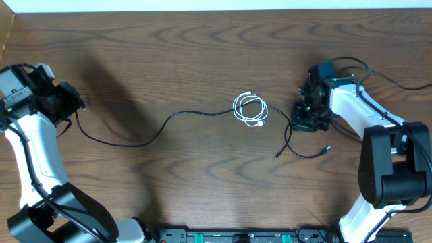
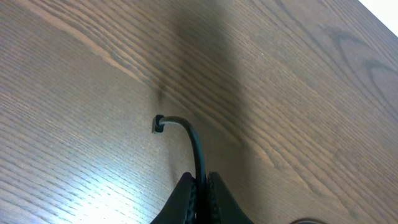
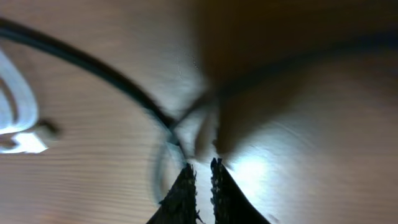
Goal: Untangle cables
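A long black cable (image 1: 145, 135) snakes across the table from the left side to the middle. My left gripper (image 1: 73, 106) is shut on it near its end. In the left wrist view the cable (image 2: 196, 146) rises from between the closed jaws of the left gripper (image 2: 200, 180) and curves to its small plug (image 2: 158, 124). A white cable (image 1: 250, 110) lies coiled in small loops at the centre. A second black cable (image 1: 302, 154) curls just below my right gripper (image 1: 301, 125). The right wrist view is blurred. There the right gripper (image 3: 199, 165) is shut but for a sliver, nothing between its tips, and a black cable (image 3: 93, 65) crosses just ahead.
The thicker black wires (image 1: 381, 75) of the right arm trail over the table's right side. The white right arm (image 1: 354, 108) stretches from the near right corner. A black rail (image 1: 236, 236) lines the front edge.
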Controlling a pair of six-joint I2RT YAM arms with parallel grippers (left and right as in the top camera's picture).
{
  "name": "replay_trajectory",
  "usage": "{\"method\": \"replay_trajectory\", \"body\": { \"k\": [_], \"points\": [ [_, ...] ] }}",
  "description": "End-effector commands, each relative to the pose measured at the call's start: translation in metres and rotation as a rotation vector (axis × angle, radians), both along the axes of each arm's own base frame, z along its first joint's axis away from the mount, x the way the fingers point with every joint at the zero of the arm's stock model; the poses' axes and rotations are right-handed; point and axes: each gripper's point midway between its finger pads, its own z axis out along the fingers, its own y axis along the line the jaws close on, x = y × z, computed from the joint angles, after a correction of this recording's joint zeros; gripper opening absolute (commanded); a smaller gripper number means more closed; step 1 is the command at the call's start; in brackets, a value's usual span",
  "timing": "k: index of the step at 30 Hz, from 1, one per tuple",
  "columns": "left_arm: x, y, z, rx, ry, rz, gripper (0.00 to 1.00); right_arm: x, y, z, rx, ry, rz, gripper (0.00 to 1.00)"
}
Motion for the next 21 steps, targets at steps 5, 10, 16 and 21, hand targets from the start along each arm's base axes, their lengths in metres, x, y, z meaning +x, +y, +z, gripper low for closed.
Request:
{"method": "replay_trajectory", "body": {
  "k": [5,10,16,21],
  "points": [
    [0.001,-0.001,0.005,0.008,-0.012,-0.013,0.08,-0.006,-0.049,-0.003,-0.100,0.045,-0.096,0.07],
    [0.001,-0.002,0.003,0.005,-0.008,-0.013,0.08,0.007,0.010,0.018,0.298,-0.075,0.128,0.09],
    [0.000,-0.002,0.002,0.005,-0.006,-0.013,0.08,0.027,0.025,0.028,0.392,-0.155,0.106,0.13],
    [0.001,-0.002,0.002,0.006,-0.009,-0.013,0.07,0.058,0.016,0.023,0.292,-0.224,-0.040,0.16]
  ]
}}
